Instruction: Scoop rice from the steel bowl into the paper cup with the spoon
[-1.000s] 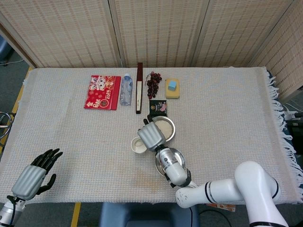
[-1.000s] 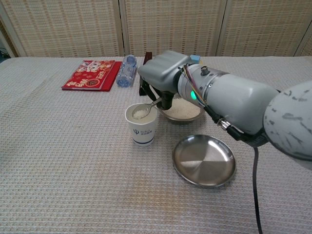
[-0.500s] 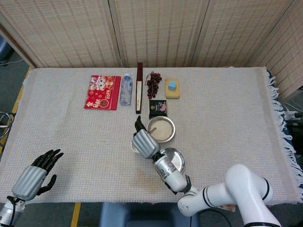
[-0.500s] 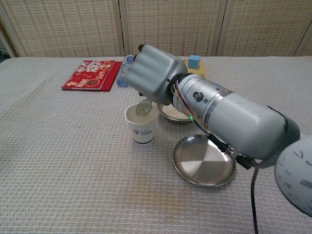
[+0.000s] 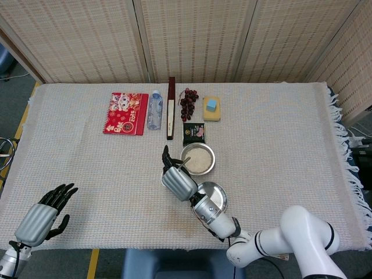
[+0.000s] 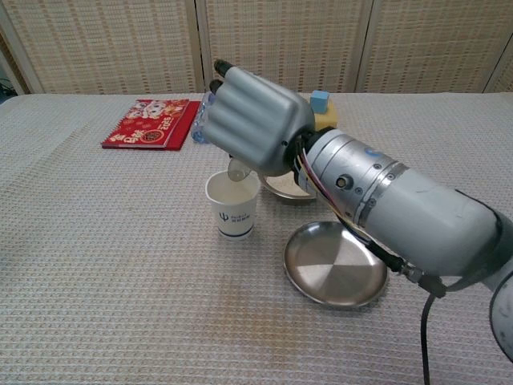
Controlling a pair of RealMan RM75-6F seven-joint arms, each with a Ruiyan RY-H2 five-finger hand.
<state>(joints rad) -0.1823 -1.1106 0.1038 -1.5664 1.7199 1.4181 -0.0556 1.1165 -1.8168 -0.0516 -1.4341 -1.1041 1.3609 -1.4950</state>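
Your right hand [image 6: 255, 120] was closed around the spoon [image 6: 238, 170], knuckles up and the back of the hand toward the chest camera; only the spoon's bowl showed below the fingers, tipped down just above the mouth of the paper cup [image 6: 232, 208]. From the head view the same hand [image 5: 177, 181] covered the cup almost entirely, with a short piece of the spoon handle [image 5: 185, 163] poking out toward the steel bowl [image 5: 197, 158]. The steel bowl held a layer of white rice and sat just beyond the cup, with your forearm crossing in front of it in the chest view. An empty steel plate [image 6: 336, 263] lay near the cup on the near side, under your right forearm. Whether rice was in the cup could not be told from either view. Your left hand [image 5: 43, 214] held nothing, fingers spread, at the near left corner of the table, well apart from everything else. Along the far side of the cloth lay a red booklet [image 5: 126, 113], a clear bottle [image 5: 154, 109] on its side, a dark stick [image 5: 171, 108], a bunch of grapes [image 5: 188, 102], a yellow sponge [image 5: 211, 113] with a blue cube [image 5: 212, 104] on it, and a small dark packet [image 5: 194, 132] just behind the steel bowl.
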